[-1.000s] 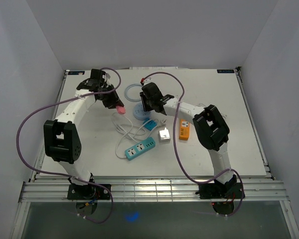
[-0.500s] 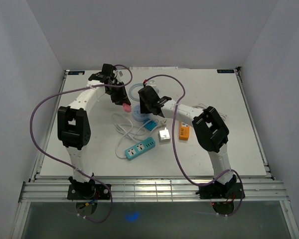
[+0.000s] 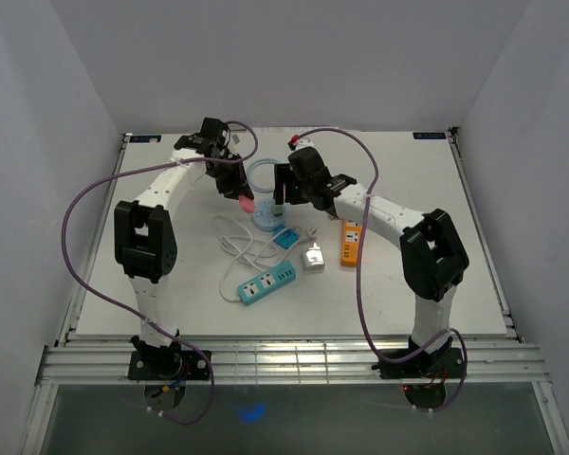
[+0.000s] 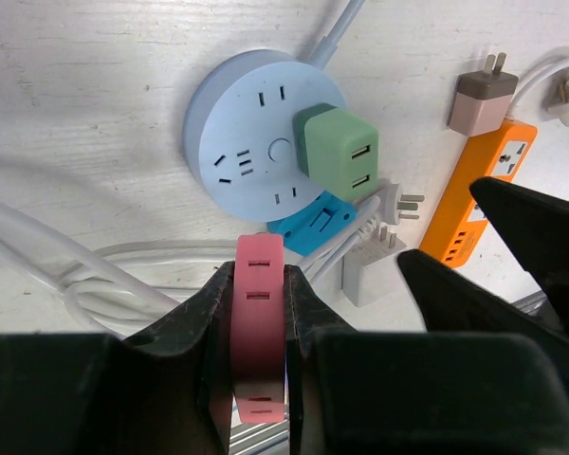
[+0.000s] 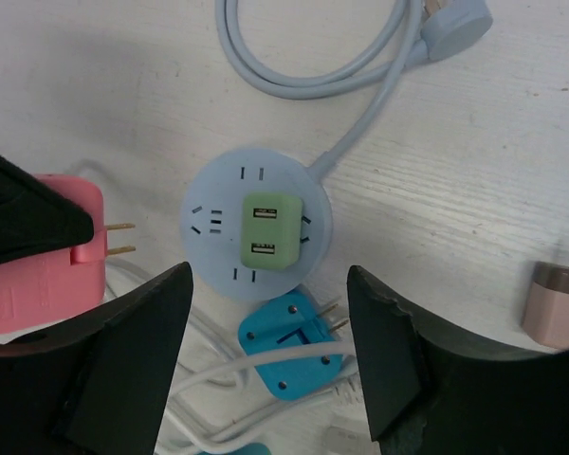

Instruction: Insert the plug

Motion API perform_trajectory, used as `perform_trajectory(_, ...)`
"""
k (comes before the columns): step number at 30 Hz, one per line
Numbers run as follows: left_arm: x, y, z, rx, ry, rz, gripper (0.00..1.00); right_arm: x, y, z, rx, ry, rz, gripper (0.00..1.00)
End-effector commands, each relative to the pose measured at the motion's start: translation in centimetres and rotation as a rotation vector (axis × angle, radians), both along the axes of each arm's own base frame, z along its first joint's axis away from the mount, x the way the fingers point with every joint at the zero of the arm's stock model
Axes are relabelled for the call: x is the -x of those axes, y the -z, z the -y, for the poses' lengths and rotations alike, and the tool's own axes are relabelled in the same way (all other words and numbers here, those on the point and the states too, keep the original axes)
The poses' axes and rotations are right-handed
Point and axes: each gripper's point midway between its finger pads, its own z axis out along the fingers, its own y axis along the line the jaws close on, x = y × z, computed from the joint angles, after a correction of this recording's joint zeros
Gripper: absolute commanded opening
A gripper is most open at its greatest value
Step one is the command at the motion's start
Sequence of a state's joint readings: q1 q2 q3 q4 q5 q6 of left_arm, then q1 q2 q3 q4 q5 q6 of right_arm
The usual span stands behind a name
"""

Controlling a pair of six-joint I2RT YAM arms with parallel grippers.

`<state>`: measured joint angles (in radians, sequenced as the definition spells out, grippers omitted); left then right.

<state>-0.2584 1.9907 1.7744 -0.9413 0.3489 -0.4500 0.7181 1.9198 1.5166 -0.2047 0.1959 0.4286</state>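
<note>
The left gripper [image 4: 259, 284] clamps the pink plastic two-prong plug [image 4: 259, 346] beside the round pale-blue socket hub [image 5: 218, 194]. The right gripper [image 5: 270, 273] hangs wide open and empty over the hub. Risk: the prongs miss a free slot, apparently crowded by the seated green cube adapter [image 5: 268, 230], or the arms collide.

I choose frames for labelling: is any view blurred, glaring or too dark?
Top external: even light, sharp, no glare. Left wrist: socket sharp, the black fingers near the lens show no detail. Right wrist: sharp too, faint shadow at upper left.
</note>
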Motion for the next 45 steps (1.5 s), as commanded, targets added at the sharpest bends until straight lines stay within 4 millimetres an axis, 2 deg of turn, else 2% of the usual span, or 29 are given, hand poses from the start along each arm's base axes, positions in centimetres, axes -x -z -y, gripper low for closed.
perform_trajectory(1, -0.5, -0.9, 0.8, -0.024, -0.021, 0.012, 0.0, -0.7, -2.8, 1.3, -0.054, -0.036, 0.067, 0.68)
perform_trajectory(6, -0.9, 0.3, 1.2, -0.044, -0.062, -0.033, 0.0, -1.1, -2.4, 3.3, -0.069, -0.033, 0.058, 0.68)
perform_trajectory(8, -1.2, 0.1, 1.4, -0.041, -0.061, -0.03, 0.0, -0.8, -2.1, 3.6, -0.076, -0.043, 0.054, 0.68)
perform_trajectory(18, -1.6, 1.6, 2.6, -0.092, -0.068, -0.077, 0.0, -0.1, -2.1, 4.8, -0.081, -0.045, 0.073, 0.66)
perform_trajectory(23, -1.9, 2.7, 3.2, -0.103, -0.064, -0.092, 0.0, 0.4, -2.9, 4.4, -0.114, -0.069, 0.084, 0.66)
perform_trajectory(27, -1.7, 3.3, 3.3, -0.117, -0.07, -0.107, 0.0, 0.7, -2.6, 4.4, -0.117, -0.074, 0.076, 0.66)
perform_trajectory(45, -2.1, 4.2, 2.0, -0.198, -0.071, -0.095, 0.0, 0.8, -2.2, 4.8, -0.109, -0.066, 0.071, 0.66)
